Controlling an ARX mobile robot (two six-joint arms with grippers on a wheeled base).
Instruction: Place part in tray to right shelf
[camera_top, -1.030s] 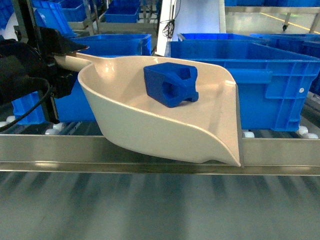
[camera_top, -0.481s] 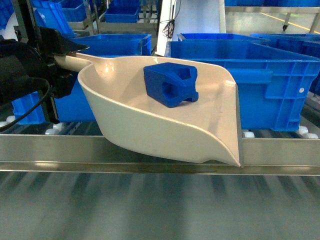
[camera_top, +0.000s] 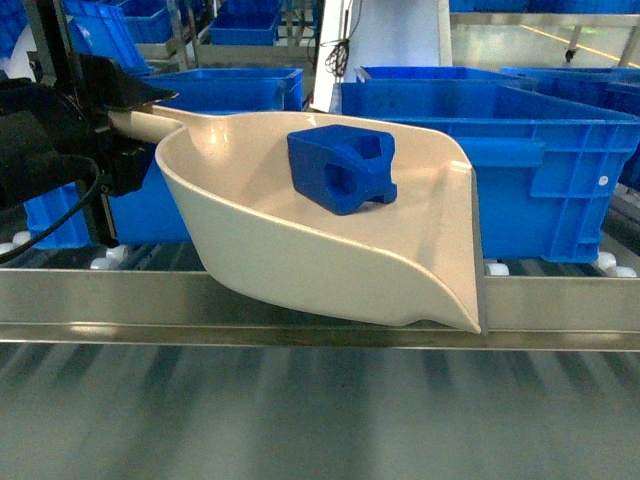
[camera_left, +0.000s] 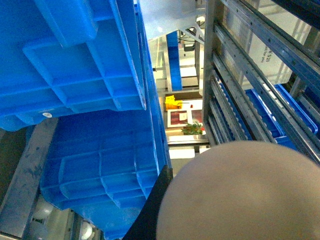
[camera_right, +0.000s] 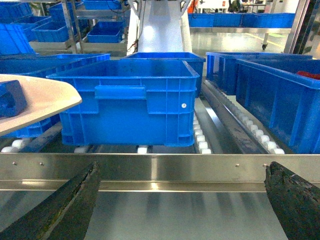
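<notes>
The beige tray (camera_top: 300, 235) hangs over the steel shelf rail, tilted, with its open lip to the right. The bright-blue part (camera_top: 342, 170) lies inside it, near the back wall. My left gripper (camera_top: 135, 118) is shut on the tray's handle at the left of the head view. In the left wrist view the tray's rounded back (camera_left: 240, 195) fills the lower right, beside one black finger (camera_left: 152, 210). My right gripper (camera_right: 180, 205) is open with nothing between its fingers, low before the rail. The tray's lip (camera_right: 40, 100) and the part (camera_right: 10, 97) show at the left edge there.
A steel rail (camera_top: 560, 315) fronts a roller shelf. A large blue crate (camera_top: 540, 170) stands on the rollers right behind the tray, another crate (camera_top: 230, 90) behind its handle. More crates (camera_right: 280, 95) sit to the right. Shelf uprights (camera_left: 215, 65) rise near the left arm.
</notes>
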